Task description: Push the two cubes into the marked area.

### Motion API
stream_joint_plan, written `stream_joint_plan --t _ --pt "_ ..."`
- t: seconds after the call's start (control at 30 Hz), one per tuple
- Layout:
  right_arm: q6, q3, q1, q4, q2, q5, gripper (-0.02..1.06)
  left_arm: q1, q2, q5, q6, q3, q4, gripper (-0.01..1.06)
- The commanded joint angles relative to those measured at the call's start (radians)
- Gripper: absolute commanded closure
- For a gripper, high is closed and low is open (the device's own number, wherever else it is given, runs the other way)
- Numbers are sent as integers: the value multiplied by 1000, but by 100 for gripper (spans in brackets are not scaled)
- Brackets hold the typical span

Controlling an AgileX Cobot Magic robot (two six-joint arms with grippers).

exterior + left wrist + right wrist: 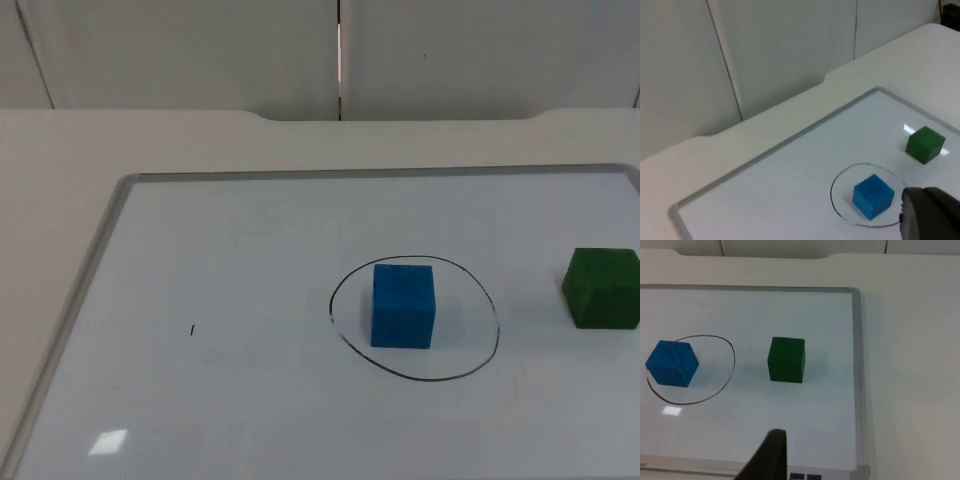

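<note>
A blue cube point(403, 305) stands inside the black hand-drawn oval point(494, 325) on the whiteboard point(250, 300). A green cube point(603, 288) sits outside the oval to its right, with a gap of bare board between them. In the left wrist view, my left gripper point(930, 215) hangs above the board close to the oval, beside the blue cube point(873, 196) and short of the green cube point(925, 144). In the right wrist view, my right gripper point(771, 455) is over the board's edge, well apart from the green cube point(786, 359) and the blue cube point(672, 363).
The whiteboard has a raised metal frame point(100, 250) and lies on the white table point(60, 160). A small black stroke point(193, 329) marks the board's left half. The grey partition wall point(200, 50) closes the back.
</note>
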Motion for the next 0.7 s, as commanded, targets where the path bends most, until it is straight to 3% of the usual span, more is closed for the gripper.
stream_joint_plan --t 0.0,0.3,0.5,0.67 --pt "3 2 -4 -1 -4 -5 -1 3 -60 -22 -36 71 11 105" --pt "3 2 -4 -1 -4 -5 -1 3 -357 13 -136 228 89 105" --pt "3 0 -4 -7 -4 -7 0 3 -569 159 -272 289 204 105" --pt "3 0 -4 -7 -4 -7 0 3 -610 217 -313 293 231 105"
